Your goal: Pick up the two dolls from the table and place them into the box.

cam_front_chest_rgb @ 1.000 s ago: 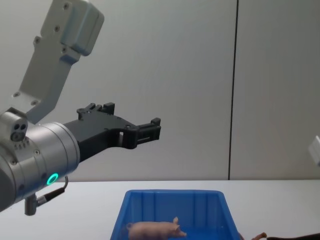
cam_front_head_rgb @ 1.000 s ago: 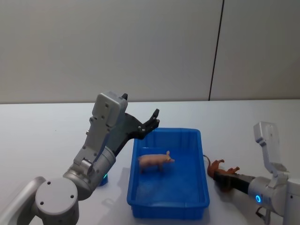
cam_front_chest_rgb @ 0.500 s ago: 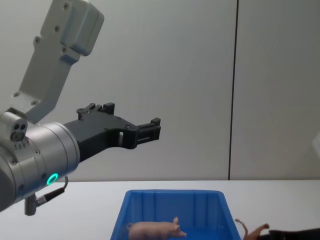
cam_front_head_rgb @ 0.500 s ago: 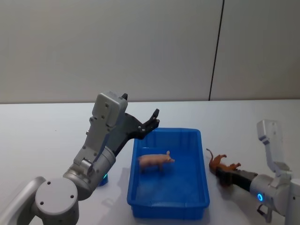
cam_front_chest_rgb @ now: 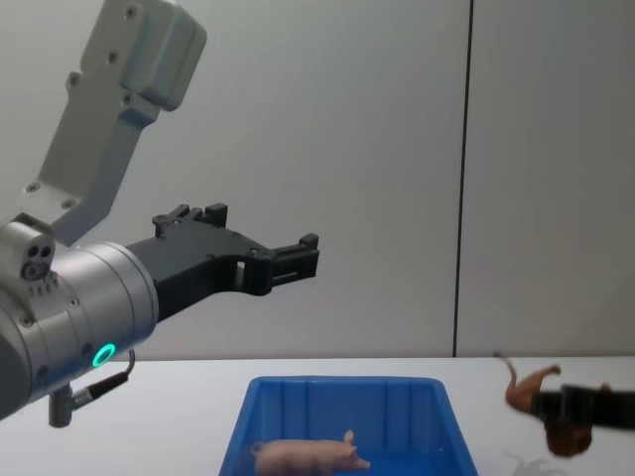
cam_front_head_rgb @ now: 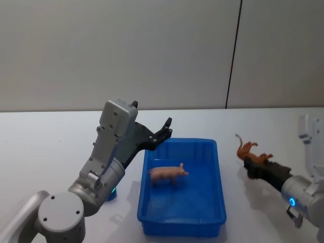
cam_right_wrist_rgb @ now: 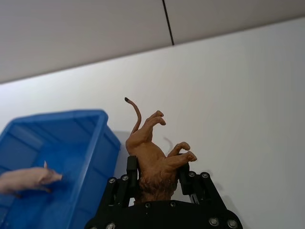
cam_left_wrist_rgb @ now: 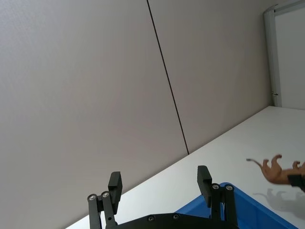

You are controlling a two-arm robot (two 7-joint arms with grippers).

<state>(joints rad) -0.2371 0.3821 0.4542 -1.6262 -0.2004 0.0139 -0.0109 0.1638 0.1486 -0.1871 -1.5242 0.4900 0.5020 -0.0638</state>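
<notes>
Between the fingers of the right gripper (cam_right_wrist_rgb: 157,172): one reddish-brown doll (cam_right_wrist_rgb: 151,145), pinched at the body, with its legs and curled tail sticking out past the fingertips. It is held clear above the table (cam_front_head_rgb: 40,142), to the right of the box (cam_front_head_rgb: 220,187) and not yet over the rim (its shadow on the white top, visible from the left wrist, shows that it is lifted).

Second doll: pink pig (cam_front_head_rgb: 167,174), upright on the floor of the box, snout toward the robot's right. This half of the task looks complete.

Left gripper (cam_left_wrist_rgb: 159,179): fingers spread with nothing between them, raised near the far left corner of the box. Idle.

Outstanding, by judgement: carry the brown doll leftward over the near wall of the box and let go.

Hazards noted:
- The hold is on a small rounded body, so the doll could twist or slip during the carry and drop onto the table short of the box.
- If the carry is too low, the protruding legs or the claw could strike the rim and either shove the box or knock the doll loose.
- If it is let go too close to the rim, the doll may bounce out.
- If it is let go directly above the pig, the pig may topple.
</notes>
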